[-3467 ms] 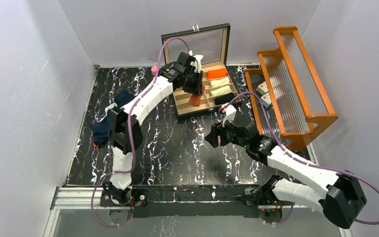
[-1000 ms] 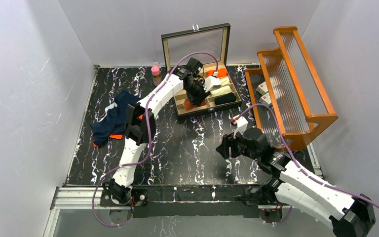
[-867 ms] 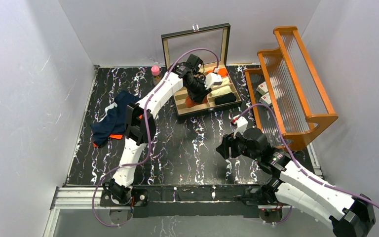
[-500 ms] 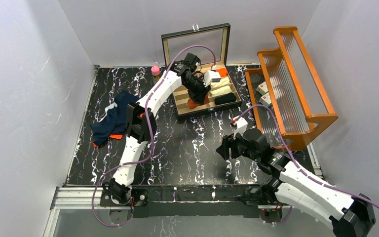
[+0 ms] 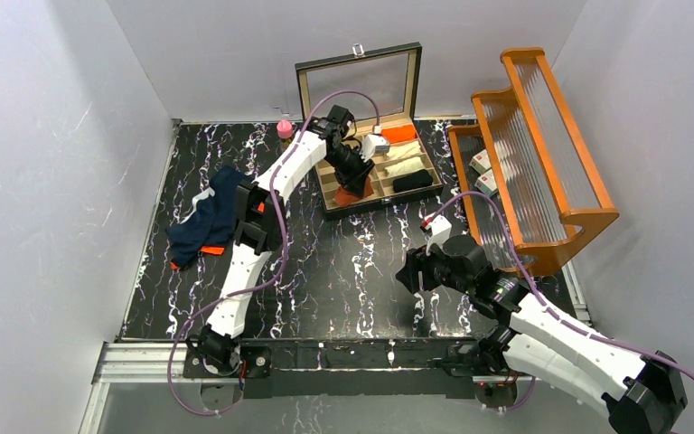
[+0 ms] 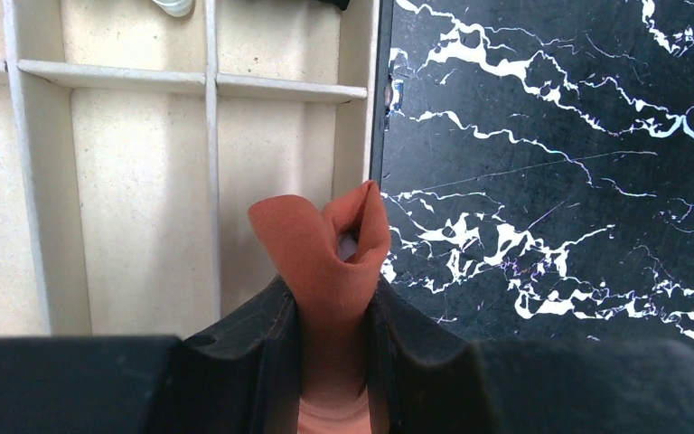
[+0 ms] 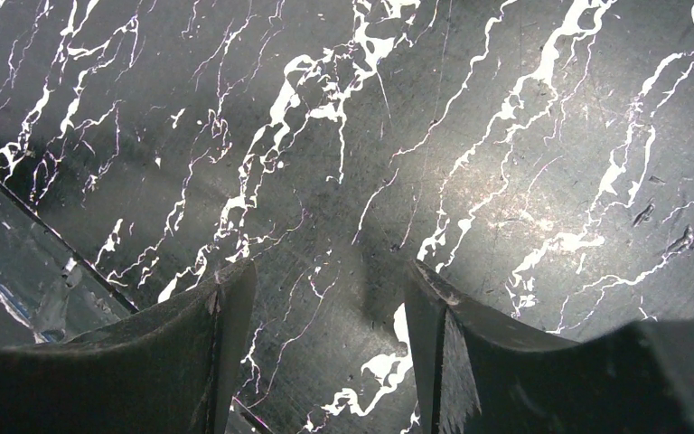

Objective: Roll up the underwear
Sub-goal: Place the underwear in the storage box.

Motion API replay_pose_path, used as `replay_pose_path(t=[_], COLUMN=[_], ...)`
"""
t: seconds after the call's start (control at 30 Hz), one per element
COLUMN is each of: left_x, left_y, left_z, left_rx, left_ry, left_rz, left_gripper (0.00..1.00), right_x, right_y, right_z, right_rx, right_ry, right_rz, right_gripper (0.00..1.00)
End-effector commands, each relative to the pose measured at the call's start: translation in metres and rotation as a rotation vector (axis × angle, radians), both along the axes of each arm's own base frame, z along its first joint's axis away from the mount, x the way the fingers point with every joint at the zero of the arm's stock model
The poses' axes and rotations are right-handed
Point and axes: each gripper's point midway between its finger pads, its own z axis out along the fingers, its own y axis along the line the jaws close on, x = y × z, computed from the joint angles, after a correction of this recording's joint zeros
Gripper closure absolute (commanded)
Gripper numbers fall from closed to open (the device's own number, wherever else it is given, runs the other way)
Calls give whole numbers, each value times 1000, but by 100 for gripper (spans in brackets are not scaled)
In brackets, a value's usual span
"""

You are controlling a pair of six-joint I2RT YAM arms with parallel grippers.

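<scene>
left gripper [image 6: 330, 312]: clenched on the rust-orange underwear [image 6: 323, 242]; a pinched fold of cloth stands out between the fingers.
rust-orange underwear, place: upper centre of the top view, over the front wall of the compartment case [image 5: 384, 201].
navy underwear [image 5: 203, 220]: crumpled heap on the table [image 5: 325, 262], left of the top view; orange trim showing.
right gripper [image 7: 325, 316]: released, jaws apart with nothing between them, over bare marble, lower right of centre.
wooden rack [image 5: 542, 136]: right edge.

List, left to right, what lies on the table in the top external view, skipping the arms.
Navy blue cloth underwear with orange trim → small pink-capped bottle → open black compartment box with a glass lid → orange wooden rack with ribbed clear panels.
</scene>
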Motion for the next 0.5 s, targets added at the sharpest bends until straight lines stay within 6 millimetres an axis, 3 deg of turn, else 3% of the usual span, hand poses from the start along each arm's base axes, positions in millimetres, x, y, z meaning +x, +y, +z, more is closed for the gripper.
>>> replay_pose_path(t=[0.0,0.2,0.47], left_x=[4,10,1], left_y=[1,8,3], left_z=[11,0,-14], left_rx=[13,108,189], left_ry=[-41,-125,-160], left_rz=[-5,-39,-102], left_gripper=[100,100,100], right_x=[4,4,4], right_y=[5,5,4], right_z=[9,8,9], right_rx=[20,19,21], right_ry=[-30,-27,-30], right_rz=[4,4,3], right_gripper=[31,31,31])
